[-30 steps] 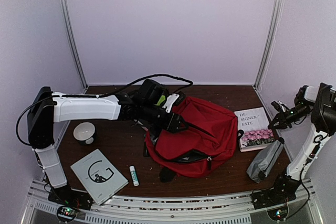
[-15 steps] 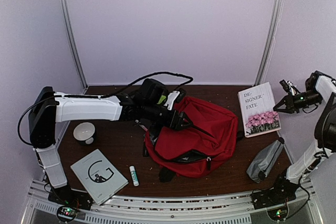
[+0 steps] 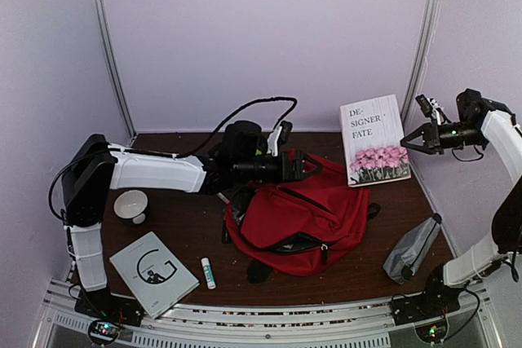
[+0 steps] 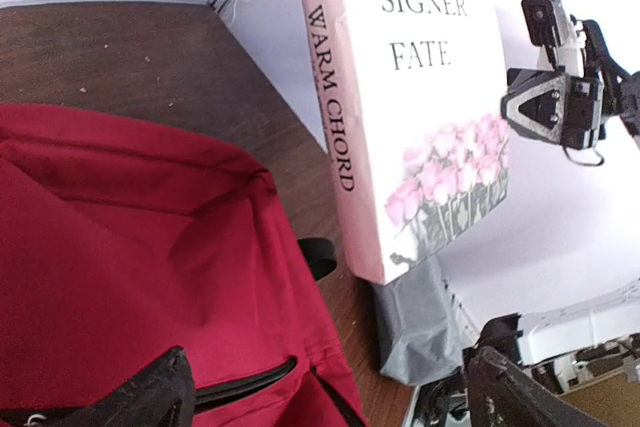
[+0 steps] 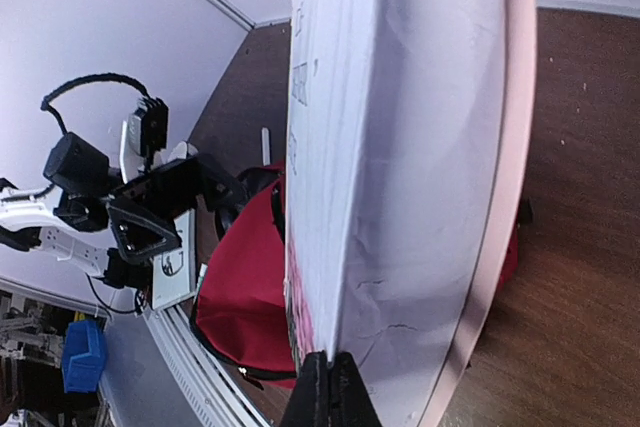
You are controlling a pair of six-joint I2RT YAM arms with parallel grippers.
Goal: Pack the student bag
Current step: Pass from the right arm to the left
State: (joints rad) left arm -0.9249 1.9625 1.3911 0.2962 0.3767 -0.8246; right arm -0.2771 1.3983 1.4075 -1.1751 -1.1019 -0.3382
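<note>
The red student bag (image 3: 310, 218) lies in the middle of the table, and shows in the left wrist view (image 4: 120, 247) and the right wrist view (image 5: 245, 277). My right gripper (image 3: 408, 138) is shut on the edge of a white book with pink flowers (image 3: 373, 140) and holds it upright in the air above the bag's far right corner. The book fills the right wrist view (image 5: 400, 147), pinched at my right gripper (image 5: 328, 362). My left gripper (image 3: 300, 167) hovers over the bag's far top edge, jaws wide apart (image 4: 330, 372). The book (image 4: 420, 97) hangs just ahead of it.
A grey pouch (image 3: 412, 248) lies at the right, also in the left wrist view (image 4: 415, 317). A white bowl (image 3: 130, 204), a grey notebook (image 3: 153, 272) and a glue stick (image 3: 209, 272) sit at the left front.
My right gripper has lifted the book off the table at the right and carried it up and left toward the bag. My left gripper has moved right and up along the bag's top.
</note>
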